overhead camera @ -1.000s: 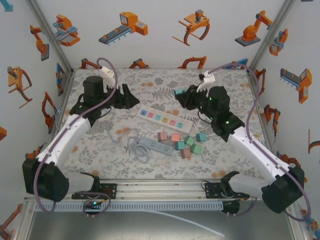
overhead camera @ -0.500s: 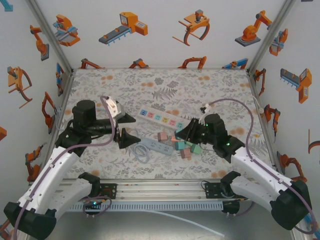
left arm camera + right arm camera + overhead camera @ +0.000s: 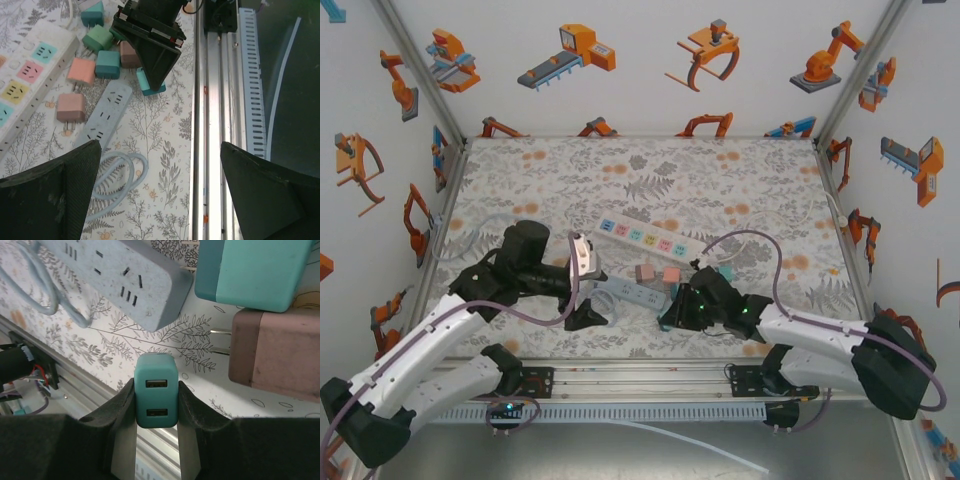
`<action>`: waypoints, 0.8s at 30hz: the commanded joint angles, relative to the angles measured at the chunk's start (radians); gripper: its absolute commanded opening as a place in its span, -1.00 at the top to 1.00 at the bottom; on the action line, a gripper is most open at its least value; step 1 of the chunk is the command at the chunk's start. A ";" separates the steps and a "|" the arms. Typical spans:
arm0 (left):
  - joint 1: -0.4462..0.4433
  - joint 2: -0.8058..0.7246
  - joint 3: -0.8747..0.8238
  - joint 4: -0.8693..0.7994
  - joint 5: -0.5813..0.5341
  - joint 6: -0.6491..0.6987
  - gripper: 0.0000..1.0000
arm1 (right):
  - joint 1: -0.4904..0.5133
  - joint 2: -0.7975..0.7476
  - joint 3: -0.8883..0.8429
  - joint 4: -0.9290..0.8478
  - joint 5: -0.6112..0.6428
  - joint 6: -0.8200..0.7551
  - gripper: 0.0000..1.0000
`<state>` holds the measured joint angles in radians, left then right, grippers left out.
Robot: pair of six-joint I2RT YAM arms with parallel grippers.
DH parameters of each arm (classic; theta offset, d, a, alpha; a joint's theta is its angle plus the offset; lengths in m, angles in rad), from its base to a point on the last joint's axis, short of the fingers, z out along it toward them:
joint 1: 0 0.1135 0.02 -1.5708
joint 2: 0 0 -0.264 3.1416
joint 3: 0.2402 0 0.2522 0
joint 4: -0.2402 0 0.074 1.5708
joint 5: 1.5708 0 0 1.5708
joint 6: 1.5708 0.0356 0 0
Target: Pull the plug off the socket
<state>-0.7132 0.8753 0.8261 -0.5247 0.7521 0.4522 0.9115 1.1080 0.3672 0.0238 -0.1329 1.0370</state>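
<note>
Right pincer [image 3: 155,407] clamped on teal plug [image 3: 156,396]: smooth rounded plastic block, twin USB ports facing wrist camera, long axis lengthwise between fingers. Sits unplugged near tabletop [image 3: 200,350] front edge, beside speckled blue strip [image 3: 120,275]. Left pincer [image 3: 160,155] spread wide, empty.

Spread over the floral-print table [image 3: 650,170], near its middle, a white power strip [image 3: 650,238] with coloured sockets, lying aslant. Closer to the near edge, just beside it, a blue-grey power strip [image 3: 632,293], its cable [image 3: 120,175] looped on the cloth at one end. Scattered between and beside the two strips, loose plugs [image 3: 80,71] in pink, teal, green and dull brown, some with prongs showing.
</note>
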 commanded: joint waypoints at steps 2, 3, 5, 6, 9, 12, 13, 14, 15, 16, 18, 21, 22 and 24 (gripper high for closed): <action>-0.023 0.019 0.000 -0.011 -0.057 0.033 -0.92 | 0.040 0.042 -0.009 0.082 0.073 0.010 0.54; -0.024 0.018 -0.003 -0.008 -0.064 0.031 -0.92 | 0.049 0.043 -0.011 0.082 0.081 0.010 0.43; -0.026 0.012 -0.008 0.002 -0.080 0.021 -0.92 | 0.059 0.037 -0.016 0.077 0.098 0.011 0.31; -0.026 0.006 -0.013 0.006 -0.090 0.017 -0.92 | 0.061 0.026 -0.017 0.064 0.108 0.013 0.23; -0.025 -0.017 -0.027 0.026 -0.127 -0.002 -0.92 | 0.064 -0.023 -0.016 -0.002 0.141 0.006 0.08; -0.026 -0.039 -0.044 0.047 -0.172 -0.022 -0.92 | 0.063 -0.088 0.008 -0.098 0.164 -0.054 -0.02; -0.025 -0.043 -0.047 0.053 -0.184 -0.026 -0.93 | 0.063 -0.110 0.025 -0.137 0.179 -0.088 -0.03; -0.026 -0.049 -0.052 0.066 -0.206 -0.036 -0.95 | 0.064 -0.136 0.047 -0.181 0.200 -0.120 -0.04; -0.025 -0.054 -0.059 0.081 -0.238 -0.051 -0.97 | 0.062 -0.162 0.068 -0.216 0.221 -0.159 -0.05; -0.025 -0.059 -0.065 0.091 -0.266 -0.058 -1.00 | 0.061 -0.186 0.091 -0.246 0.241 -0.204 -0.05; -0.025 -0.069 -0.075 0.119 -0.356 -0.077 -0.94 | 0.058 -0.235 0.148 -0.309 0.327 -0.312 -0.09; -0.022 -0.067 -0.075 0.159 -0.523 -0.131 -0.94 | 0.049 -0.278 0.222 -0.327 0.498 -0.500 -0.24; -0.019 -0.063 -0.071 0.170 -0.565 -0.148 -0.94 | 0.044 -0.282 0.241 -0.316 0.564 -0.557 -0.30; -0.002 -0.051 -0.069 0.206 -0.655 -0.199 -0.94 | 0.022 -0.280 0.263 -0.255 0.714 -0.683 -0.42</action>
<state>-0.7292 0.8188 0.7570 -0.3958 0.2787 0.3412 0.9558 0.8368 0.5858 -0.2451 0.3046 0.6056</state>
